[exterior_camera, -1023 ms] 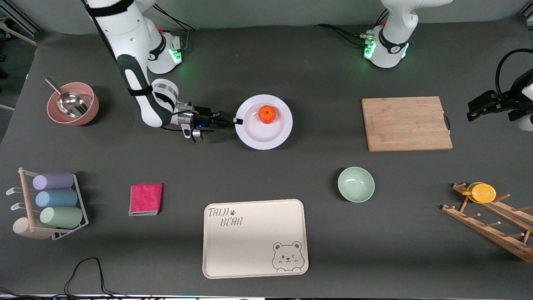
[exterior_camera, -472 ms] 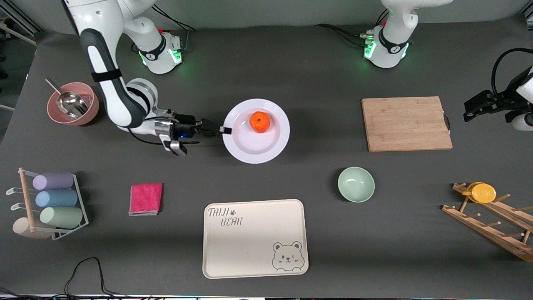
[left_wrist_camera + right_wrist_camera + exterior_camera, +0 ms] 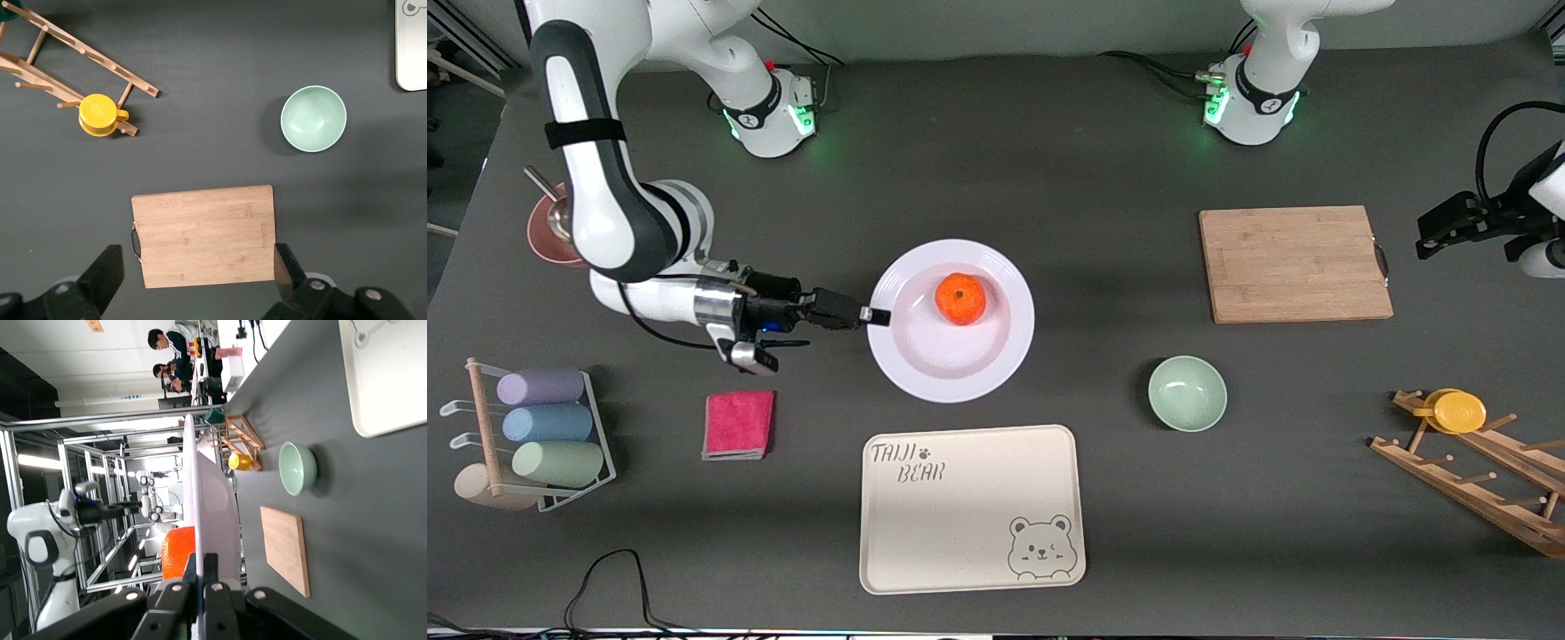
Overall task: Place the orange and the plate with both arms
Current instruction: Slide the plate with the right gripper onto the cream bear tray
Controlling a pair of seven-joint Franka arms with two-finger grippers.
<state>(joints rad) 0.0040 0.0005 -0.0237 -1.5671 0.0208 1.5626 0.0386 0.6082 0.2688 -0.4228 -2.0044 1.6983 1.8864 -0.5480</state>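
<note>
The white plate [image 3: 960, 356] hangs level above the middle of the table, with the orange [image 3: 960, 298] resting on it. My right gripper [image 3: 871, 316] is shut on the plate's rim at the side toward the right arm's end. In the right wrist view the plate [image 3: 213, 513] shows edge-on between the fingers, the orange [image 3: 179, 553] on it. My left gripper [image 3: 1463, 229] is open and empty, up in the air past the cutting board at the left arm's end. In the left wrist view its fingers [image 3: 107, 273] stand wide apart over the cutting board [image 3: 203, 235].
A cream bear tray [image 3: 971, 507] lies near the front edge. A mint-green bowl [image 3: 1187, 393], a wooden cutting board [image 3: 1294, 264], a wooden rack [image 3: 1476, 471] with a yellow cup [image 3: 1458, 411], a pink cloth [image 3: 738, 424], a rack of cups [image 3: 534, 436] and a pink bowl [image 3: 547, 244] are around.
My right gripper has carried the plate with the orange toward the front camera and the right arm's end. The left gripper has barely moved.
</note>
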